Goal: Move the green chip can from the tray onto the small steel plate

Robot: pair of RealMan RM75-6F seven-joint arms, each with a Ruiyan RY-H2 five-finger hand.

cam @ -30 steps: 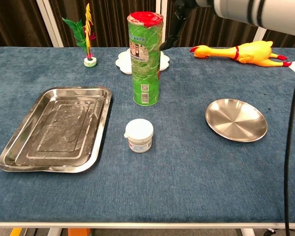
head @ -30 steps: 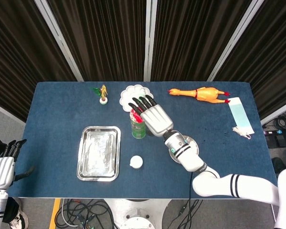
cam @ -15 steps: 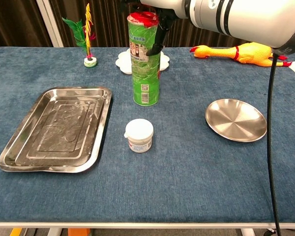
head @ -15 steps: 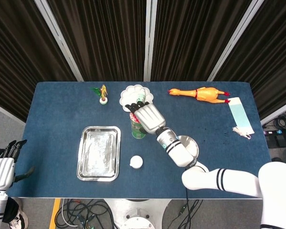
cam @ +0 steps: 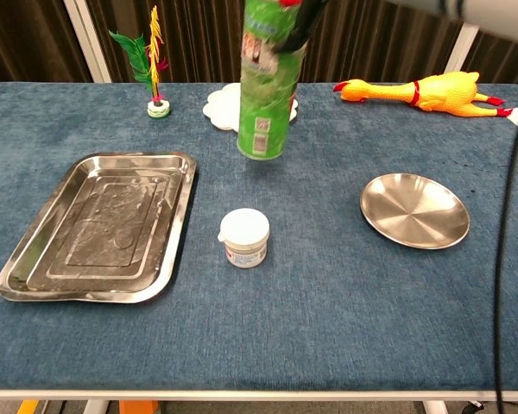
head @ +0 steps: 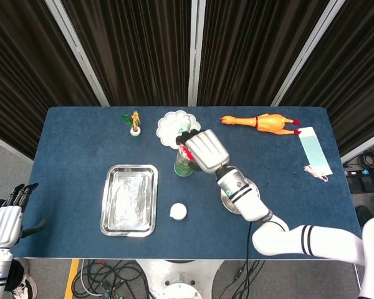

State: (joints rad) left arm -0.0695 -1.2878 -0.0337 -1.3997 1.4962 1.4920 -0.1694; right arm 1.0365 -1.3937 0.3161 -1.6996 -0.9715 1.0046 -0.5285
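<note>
Right robot hand [head: 204, 150] grips the green chip can [cam: 268, 95] near its top, fingers wrapped around it; can is lifted clear of the blue worktop [cam: 328, 310], upright with a slight tilt, hanging between the steel tray [cam: 99, 226] and the small steel plate [cam: 413, 210], in front of the white scalloped dish [head: 172, 123]. In chest view the can's top and the hand are mostly cut off by the frame edge. Tray lies flat at left with nothing in it; plate at right, bare. Small white jar [cam: 244, 237] stands near the tray's right edge, in front of the can. Feather toy [cam: 152, 62] at back left, yellow rubber chicken [cam: 423, 90] at back right, face mask [head: 314, 151] at the far right edge. Left robot hand [head: 6, 218] off the worktop's left side, holding nothing, fingers extended and slightly apart.
</note>
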